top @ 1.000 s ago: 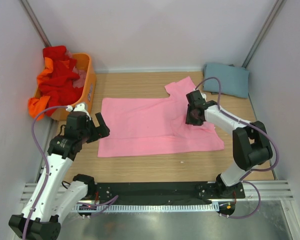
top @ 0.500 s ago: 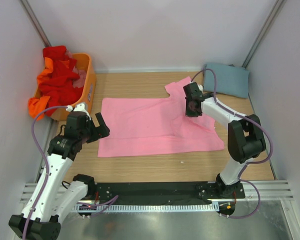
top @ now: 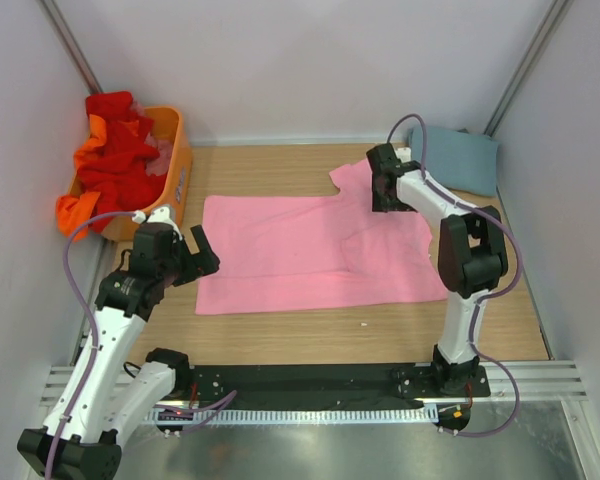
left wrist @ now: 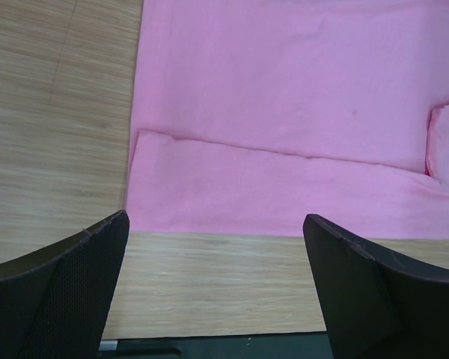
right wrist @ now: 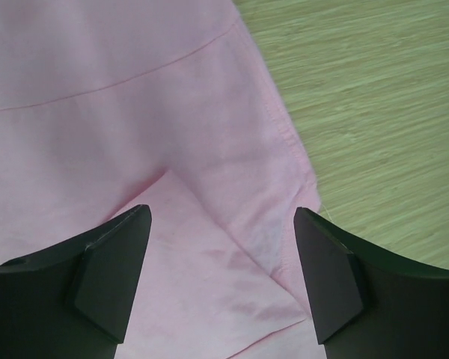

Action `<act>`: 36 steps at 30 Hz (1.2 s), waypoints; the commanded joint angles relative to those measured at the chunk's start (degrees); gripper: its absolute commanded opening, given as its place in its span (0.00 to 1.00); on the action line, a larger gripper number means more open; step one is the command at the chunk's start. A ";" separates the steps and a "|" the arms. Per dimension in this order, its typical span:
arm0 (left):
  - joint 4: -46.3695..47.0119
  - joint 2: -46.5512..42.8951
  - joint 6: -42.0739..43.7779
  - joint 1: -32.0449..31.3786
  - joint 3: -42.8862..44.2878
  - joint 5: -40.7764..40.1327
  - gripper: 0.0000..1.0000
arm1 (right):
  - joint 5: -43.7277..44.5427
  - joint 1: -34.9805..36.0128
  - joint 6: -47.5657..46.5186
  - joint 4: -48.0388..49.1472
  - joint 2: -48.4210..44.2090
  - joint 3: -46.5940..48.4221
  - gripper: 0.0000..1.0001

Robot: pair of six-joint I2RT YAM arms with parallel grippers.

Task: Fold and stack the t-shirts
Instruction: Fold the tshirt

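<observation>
A light pink t-shirt (top: 310, 250) lies spread flat on the wooden table. My right gripper (top: 382, 192) is open and empty, low over the shirt's far right sleeve; the right wrist view shows the sleeve (right wrist: 135, 112), its hem and a folded corner between the fingers (right wrist: 221, 277). My left gripper (top: 202, 258) is open and empty, just off the shirt's near left corner. In the left wrist view the shirt's folded near edge (left wrist: 284, 112) lies beyond the open fingers (left wrist: 217, 299). A folded grey-blue t-shirt (top: 455, 158) lies at the far right corner.
An orange plastic basket (top: 180, 170) at the far left holds red t-shirts (top: 115, 150), and an orange one (top: 75, 208) hangs over its side. White walls close in the table. A black base rail (top: 310, 385) runs along the near edge.
My right gripper has moved away from me, from the shirt's right middle to the far sleeve. The left arm has not moved.
</observation>
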 commanded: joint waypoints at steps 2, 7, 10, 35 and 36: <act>1.06 -0.47 0.33 0.29 0.60 -0.14 1.00 | 0.27 -1.96 1.35 -1.80 -1.04 7.06 0.84; 1.40 -4.60 0.94 0.21 0.70 2.05 1.00 | -16.96 -6.44 2.31 1.18 3.08 18.28 0.84; 2.37 -6.88 1.12 0.21 -0.18 5.46 1.00 | -25.23 -8.63 2.05 1.80 11.04 28.54 0.84; 1.85 -6.28 0.59 0.21 -0.19 0.83 1.00 | -43.63 -14.44 10.76 17.28 42.99 49.70 0.66; 1.85 -6.36 0.59 0.21 -0.19 0.65 1.00 | -43.10 -14.44 10.41 17.45 41.60 47.78 0.66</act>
